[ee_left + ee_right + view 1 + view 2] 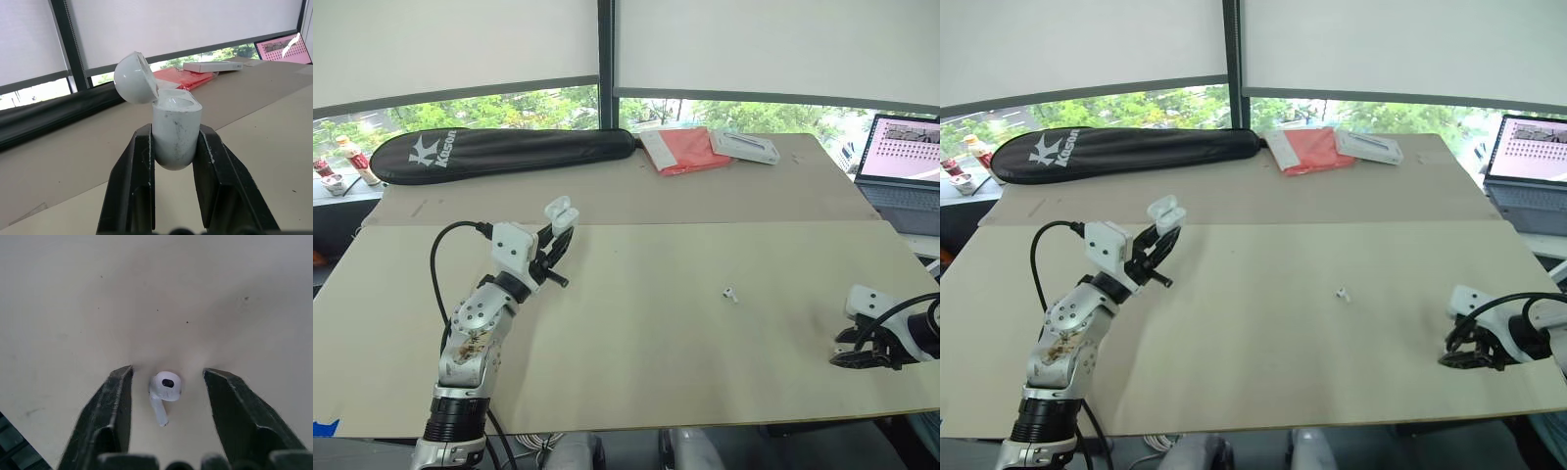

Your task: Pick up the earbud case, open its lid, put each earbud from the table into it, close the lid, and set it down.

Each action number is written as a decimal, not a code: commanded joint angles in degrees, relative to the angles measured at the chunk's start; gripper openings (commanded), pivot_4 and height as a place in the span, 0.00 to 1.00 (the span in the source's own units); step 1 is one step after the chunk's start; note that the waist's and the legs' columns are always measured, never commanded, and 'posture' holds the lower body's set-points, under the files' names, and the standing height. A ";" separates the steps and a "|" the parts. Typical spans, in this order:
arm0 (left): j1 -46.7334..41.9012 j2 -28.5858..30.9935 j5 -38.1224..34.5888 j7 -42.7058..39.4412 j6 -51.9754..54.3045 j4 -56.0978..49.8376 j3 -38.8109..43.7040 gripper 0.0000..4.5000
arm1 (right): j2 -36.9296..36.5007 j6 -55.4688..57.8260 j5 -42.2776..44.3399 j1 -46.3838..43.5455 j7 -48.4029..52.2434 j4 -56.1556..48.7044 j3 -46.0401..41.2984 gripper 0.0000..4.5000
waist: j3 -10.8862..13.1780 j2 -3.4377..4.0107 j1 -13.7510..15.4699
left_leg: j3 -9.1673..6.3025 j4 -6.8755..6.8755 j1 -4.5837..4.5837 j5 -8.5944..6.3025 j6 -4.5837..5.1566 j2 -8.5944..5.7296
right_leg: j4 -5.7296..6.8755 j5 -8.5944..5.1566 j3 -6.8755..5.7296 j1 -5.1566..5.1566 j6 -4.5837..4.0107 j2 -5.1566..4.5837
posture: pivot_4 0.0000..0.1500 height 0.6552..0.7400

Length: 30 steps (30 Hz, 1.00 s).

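Note:
My left gripper point(556, 238) is raised over the left side of the table and is shut on the white earbud case point(176, 133), held upright. The case's lid point(136, 78) is flipped open and tilts back on its hinge. One white earbud point(731, 293) lies loose on the table right of centre. My right gripper point(168, 371) is down at the table near the front right edge, open. A second earbud point(165, 387) lies on the table between its fingers, touching neither pad.
A long black racket bag point(499, 152) lies along the back left. A red folder point(685, 149) and a flat white box point(744, 147) sit at the back centre. An open laptop point(906, 166) stands at the right edge, and bottles point(357, 162) stand beyond the far left.

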 commanded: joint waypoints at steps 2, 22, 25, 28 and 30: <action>-0.64 0.30 0.24 -0.18 -1.01 -0.95 0.06 0.12 | -0.36 0.31 -0.30 0.66 0.98 0.78 1.01 0.18 | 0.00 0.00 0.12 | -0.04 0.00 -0.02 0.00 0.00 0.00 | 0.00 0.01 -0.02 0.00 -0.01 0.02 | 1.00 1.00; -7.91 -3.78 -1.17 -1.92 -2.38 6.88 -2.42 0.12 | 34.55 39.43 24.78 -28.07 -28.90 -26.10 -14.05 0.02 | 0.02 0.09 -0.56 | -0.19 -0.03 -0.26 0.18 -0.15 0.07 | 0.05 0.43 -0.07 -0.26 -0.30 0.12 | 1.00 1.00; -10.31 -5.91 -2.27 -2.00 -1.68 8.79 -2.65 0.12 | 48.04 39.40 26.80 -31.89 -41.63 -32.24 -15.33 0.02 | -0.01 0.14 0.14 | -0.33 -0.22 -0.37 0.23 -0.24 0.07 | 0.05 0.43 -0.29 -0.35 -0.32 0.10 | 1.00 1.00; -12.70 -7.07 -2.34 -2.74 -1.92 11.46 -3.20 0.12 | 57.93 32.70 24.66 -31.64 -48.76 -34.97 -11.63 0.02 | -0.02 0.17 0.38 | -0.46 -0.38 -0.60 0.51 -0.71 -0.04 | 0.08 0.44 -0.54 -0.41 -0.33 0.04 | 1.00 1.00; -14.00 -7.60 -2.14 -3.11 -2.23 12.79 -3.43 0.12 | 62.96 28.66 23.68 -31.51 -52.39 -34.21 -10.22 0.02 | -0.03 0.17 0.21 | -0.45 -0.37 -0.68 0.49 -0.64 -0.12 | 0.00 0.42 -0.56 -0.41 -0.29 0.01 | 1.00 1.00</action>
